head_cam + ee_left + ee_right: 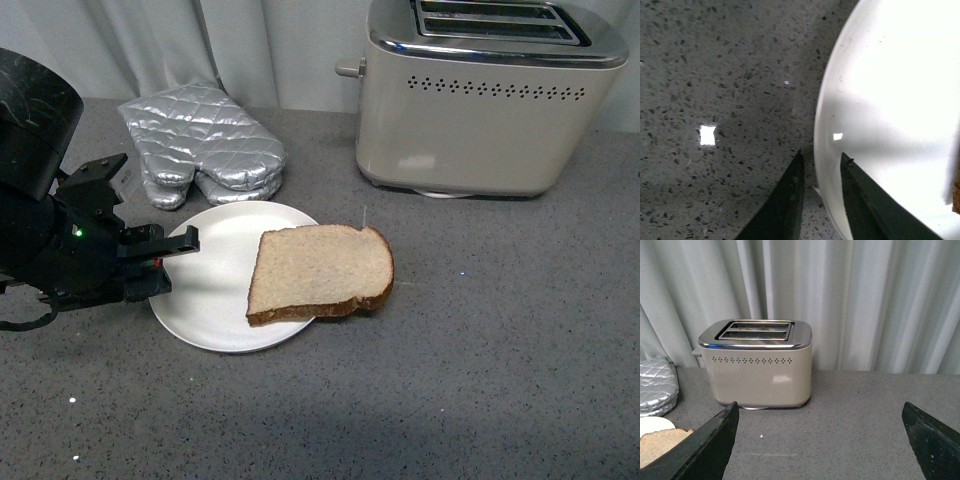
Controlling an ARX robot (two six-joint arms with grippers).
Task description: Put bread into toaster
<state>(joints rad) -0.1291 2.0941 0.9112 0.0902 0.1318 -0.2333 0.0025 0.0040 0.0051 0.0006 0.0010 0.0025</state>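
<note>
The left end effector (170,262) hangs low at the left rim of the white plate (215,300), closing on it. In its wrist view its two dark fingers (790,200) stand a little apart, one over the speckled grey table (480,360) and one over the plate's edge. The right end effector (820,407) is spread wide and empty above the table, facing the toaster (757,365). The bread (320,272) lies flat on the right part of the plate, its right edge hanging past the rim toward the toaster (480,100), which stands well apart at the back right. Silver quilted oven mitts (200,145) lie just behind the plate.
</note>
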